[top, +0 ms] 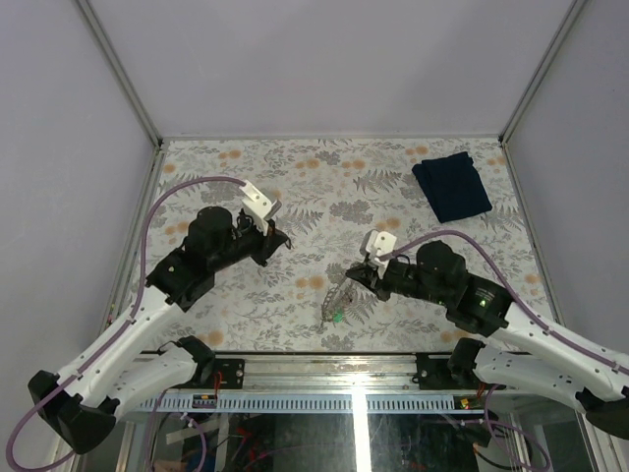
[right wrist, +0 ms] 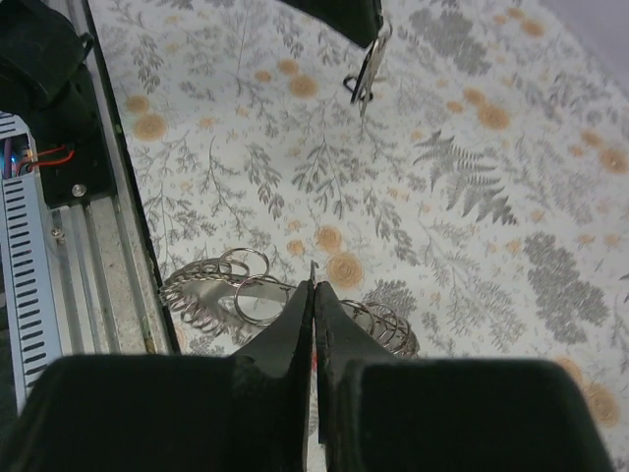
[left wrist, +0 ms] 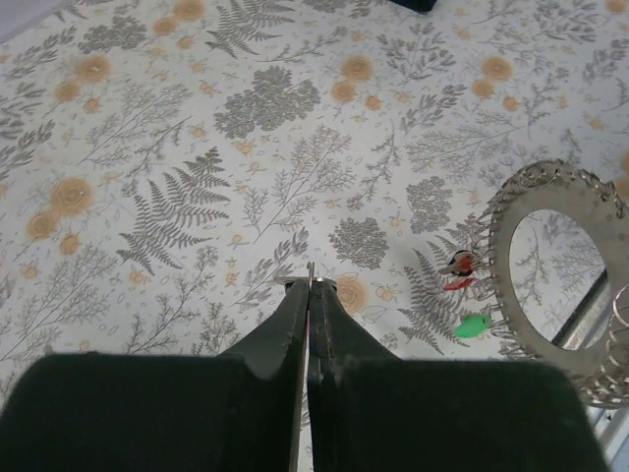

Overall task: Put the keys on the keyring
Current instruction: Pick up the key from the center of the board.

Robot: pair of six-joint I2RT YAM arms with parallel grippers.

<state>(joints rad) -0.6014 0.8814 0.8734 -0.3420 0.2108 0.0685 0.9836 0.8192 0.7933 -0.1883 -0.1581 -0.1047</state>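
The keyring (left wrist: 550,329) is a flat silvery loop strung with several small wire rings. It carries a red tag (left wrist: 458,265) and a green tag (left wrist: 474,325). In the top view the keyring (top: 339,298) hangs from my right gripper, above the table's front part. My right gripper (right wrist: 314,285) is shut, with a thin metal edge of the keyring (right wrist: 211,292) showing at its tips. My left gripper (left wrist: 311,285) is shut on a small silvery key (right wrist: 368,71), which hangs from its tips. It is held apart from the keyring, to its left (top: 283,240).
A dark blue folded cloth (top: 451,184) lies at the back right. The metal rail (right wrist: 98,275) at the table's near edge runs below the keyring in the top view. White enclosure walls stand on three sides.
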